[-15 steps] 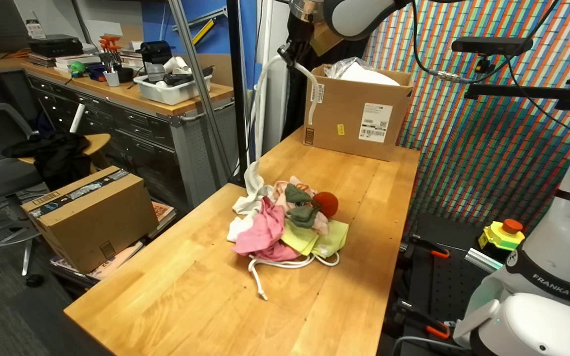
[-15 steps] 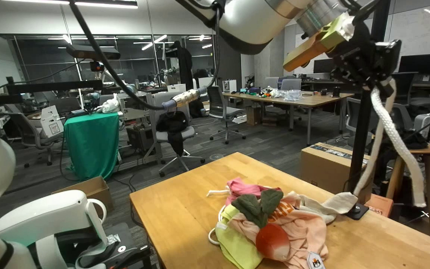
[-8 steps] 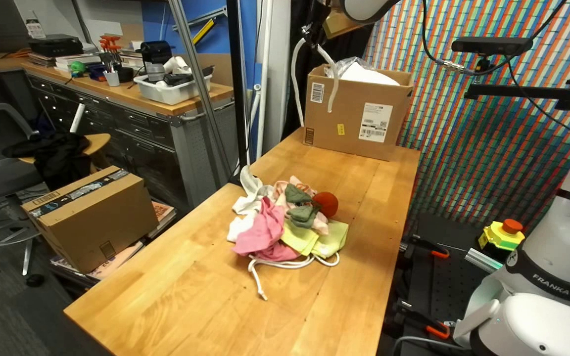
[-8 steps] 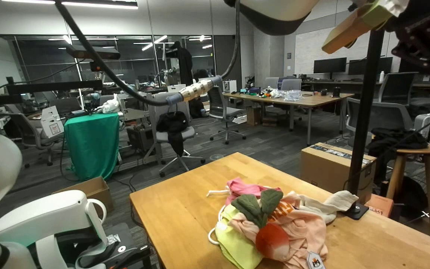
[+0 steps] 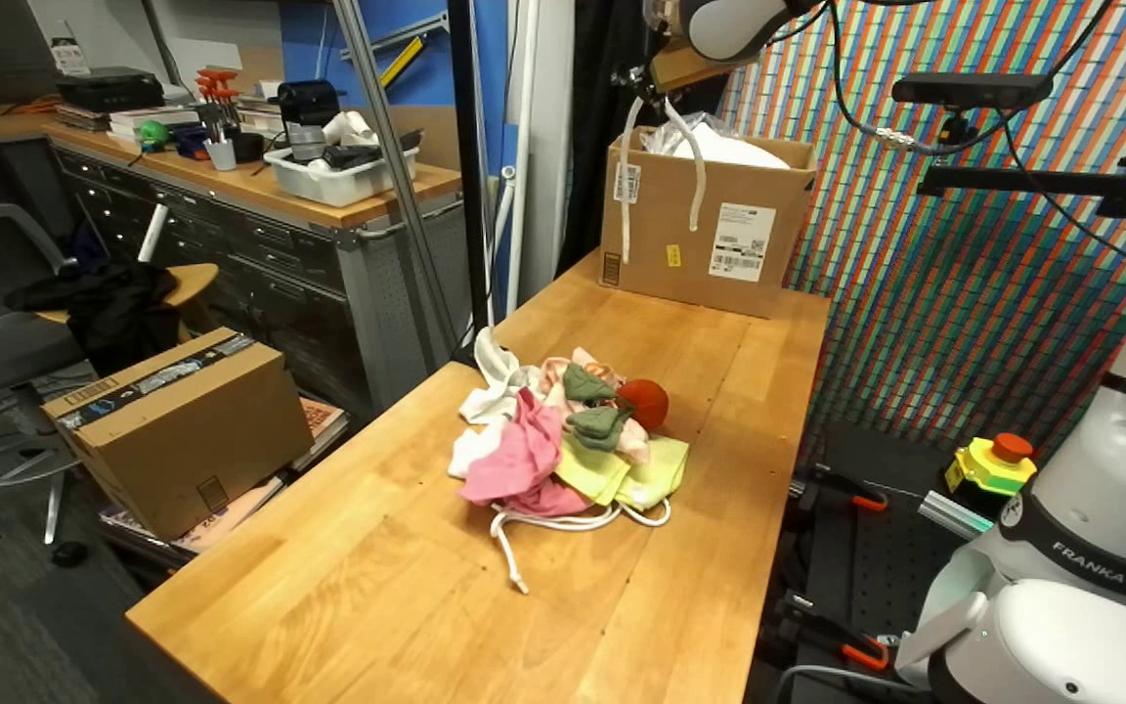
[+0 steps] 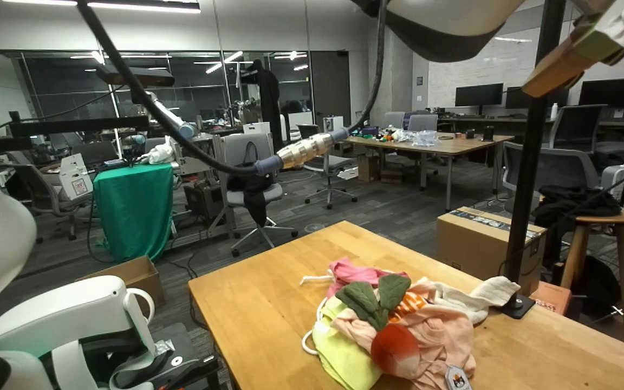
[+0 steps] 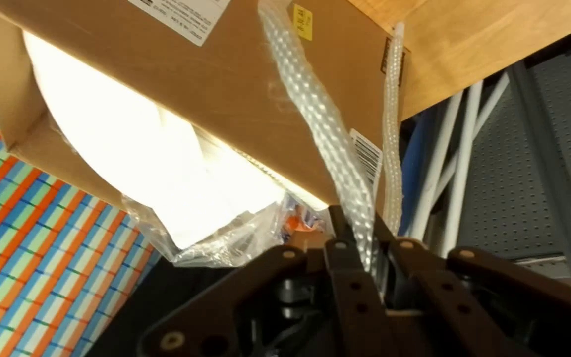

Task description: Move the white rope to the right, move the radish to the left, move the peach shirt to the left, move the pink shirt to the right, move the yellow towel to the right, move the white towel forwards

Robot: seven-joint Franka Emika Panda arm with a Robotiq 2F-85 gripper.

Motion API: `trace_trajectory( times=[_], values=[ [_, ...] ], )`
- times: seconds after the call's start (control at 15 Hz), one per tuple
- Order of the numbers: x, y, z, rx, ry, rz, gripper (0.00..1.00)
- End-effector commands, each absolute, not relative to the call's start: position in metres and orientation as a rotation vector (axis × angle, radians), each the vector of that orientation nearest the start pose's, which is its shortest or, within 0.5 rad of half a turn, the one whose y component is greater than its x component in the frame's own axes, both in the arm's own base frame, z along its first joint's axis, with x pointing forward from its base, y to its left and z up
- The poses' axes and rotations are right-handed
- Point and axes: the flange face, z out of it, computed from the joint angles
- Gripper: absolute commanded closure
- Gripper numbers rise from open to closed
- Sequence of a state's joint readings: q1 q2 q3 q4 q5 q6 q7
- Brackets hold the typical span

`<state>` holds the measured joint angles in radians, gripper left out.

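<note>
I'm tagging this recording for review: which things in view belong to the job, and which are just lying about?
Part of the job:
white rope, held in the gripper
radish
peach shirt
pink shirt
yellow towel
white towel

Just lying about:
open box on the table
taped box
white tub
stool with black cloth

Can pass over bare tabletop [image 5: 358,587] between open cardboard box [image 5: 661,225] and heaped radish [image 5: 643,403], peach shirt [image 6: 444,333] and pink shirt [image 5: 514,464], or past these to the opposite end; is blocked by the black post [image 6: 530,162] beside the white towel [image 6: 488,297].
</note>
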<state>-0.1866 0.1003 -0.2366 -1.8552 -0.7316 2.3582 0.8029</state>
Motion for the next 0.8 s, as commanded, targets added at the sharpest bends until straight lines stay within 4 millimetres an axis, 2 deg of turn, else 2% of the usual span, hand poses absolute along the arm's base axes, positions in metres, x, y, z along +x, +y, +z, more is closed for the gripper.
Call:
trace_trajectory(
  times=[0.0,0.13,0.2,0.27,0.4,0.73],
  values=[
    [0.573,-0.292,0.501,2.222,-1.095,0.591,0.92],
    [0.571,-0.305,0.490,2.188,-1.142,0.554,0.92],
    [0.571,-0.311,0.487,2.179,-1.159,0.539,0.85],
    [0.571,-0.315,0.484,2.169,-1.178,0.528,0.63],
    [0.571,-0.318,0.481,2.161,-1.192,0.514,0.60],
    [0.577,-0.312,0.482,2.163,-1.179,0.508,0.24]
  ],
)
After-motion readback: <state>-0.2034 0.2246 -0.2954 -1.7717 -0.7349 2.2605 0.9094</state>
